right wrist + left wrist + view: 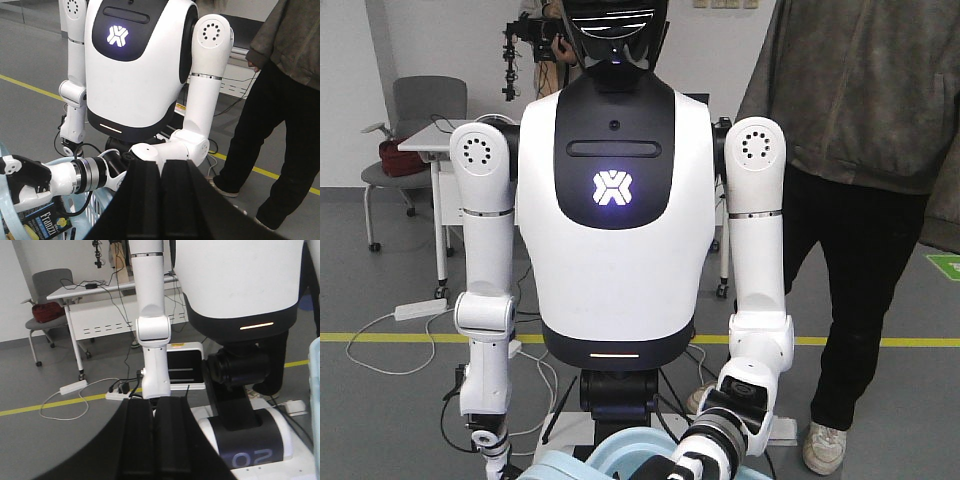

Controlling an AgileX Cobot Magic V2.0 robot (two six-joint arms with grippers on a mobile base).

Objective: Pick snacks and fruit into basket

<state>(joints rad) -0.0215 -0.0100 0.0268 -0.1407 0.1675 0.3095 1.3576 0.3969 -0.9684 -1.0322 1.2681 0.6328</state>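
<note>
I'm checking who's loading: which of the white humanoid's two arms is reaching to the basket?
The arm beside the standing person: it bends forward over the blue basket, while the other arm hangs straight down.

Robotics lab or test room. Grey floor point(380, 400) marked with a yellow tape line point(380, 338); loose cables and a white power strip point(73, 387) lying on it. White humanoid robot point(612, 200) with lit chest logo. Plain white desk point(95, 290), grey office chair point(47, 285), camera rig on a stand point(512, 60), a standing onlooker point(280, 100).
</note>
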